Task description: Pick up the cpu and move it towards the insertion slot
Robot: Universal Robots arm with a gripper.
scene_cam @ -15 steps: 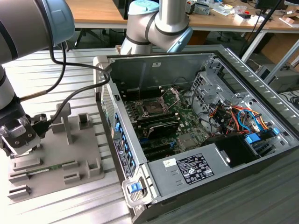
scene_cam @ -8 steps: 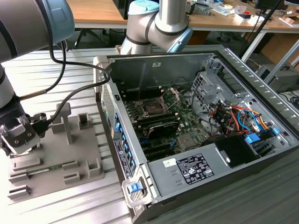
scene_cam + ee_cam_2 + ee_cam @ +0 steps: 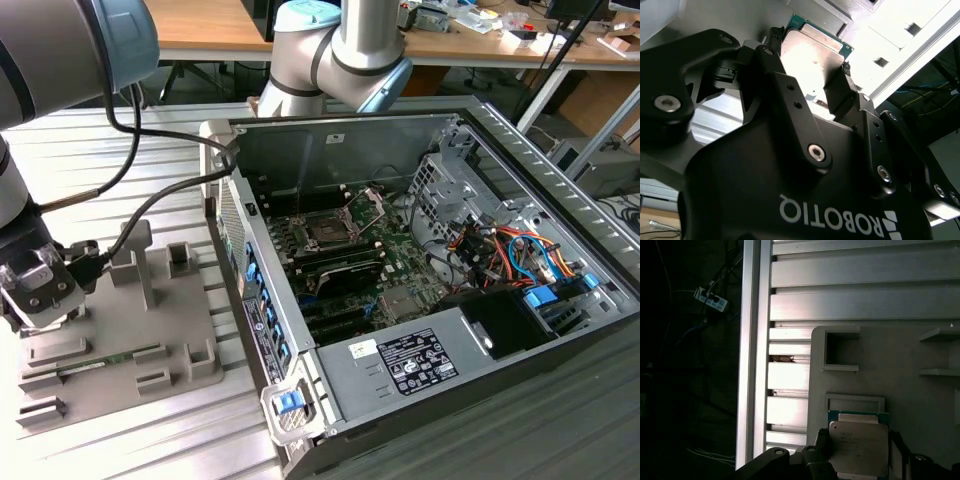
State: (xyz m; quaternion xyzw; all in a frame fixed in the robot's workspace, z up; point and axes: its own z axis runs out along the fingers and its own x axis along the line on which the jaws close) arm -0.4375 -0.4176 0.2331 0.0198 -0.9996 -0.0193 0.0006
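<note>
I am pinching the cpu (image 3: 858,447) between my jaws by two opposite edges, so that nothing is pressing on its silvery top. I am holding it just over the grey tray (image 3: 920,350). The insertion slot (image 3: 330,228) is lying well apart from that tray, inside the open computer case (image 3: 300,150).

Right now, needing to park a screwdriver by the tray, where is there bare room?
Bare slatted table lies beyond the grey tray and along its near edge. The tray's fixtures, the gripper at its end, and the open computer case are crowded.
</note>
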